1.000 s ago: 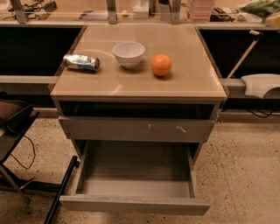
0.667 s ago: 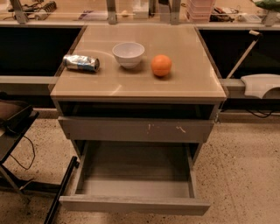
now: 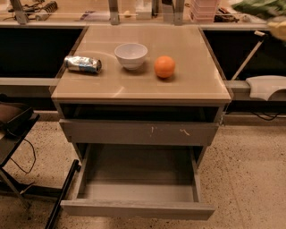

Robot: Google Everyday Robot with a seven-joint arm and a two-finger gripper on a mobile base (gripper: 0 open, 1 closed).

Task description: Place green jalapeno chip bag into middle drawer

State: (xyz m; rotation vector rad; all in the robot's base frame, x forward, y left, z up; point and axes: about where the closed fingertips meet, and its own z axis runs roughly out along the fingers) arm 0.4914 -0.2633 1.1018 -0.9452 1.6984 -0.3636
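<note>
The middle drawer (image 3: 134, 209) is pulled out at the bottom of the cabinet. It has a plain grey front panel and a bare grey floor (image 3: 138, 176). A green crinkly thing (image 3: 259, 6) is held up in the air at the far top right, cut off by the edge. I cannot tell whether it is the green jalapeno chip bag. No chip bag shows on the table top or in the drawer. The gripper is not in view.
On the beige table top (image 3: 143, 87) lie a crushed silver can (image 3: 83, 64), a white bowl (image 3: 131, 54) and an orange (image 3: 165, 66). A shut grey drawer front with whitish scratches (image 3: 138, 132) sits above the open drawer. A black chair (image 3: 13, 120) stands at left and a white object (image 3: 268, 86) at right.
</note>
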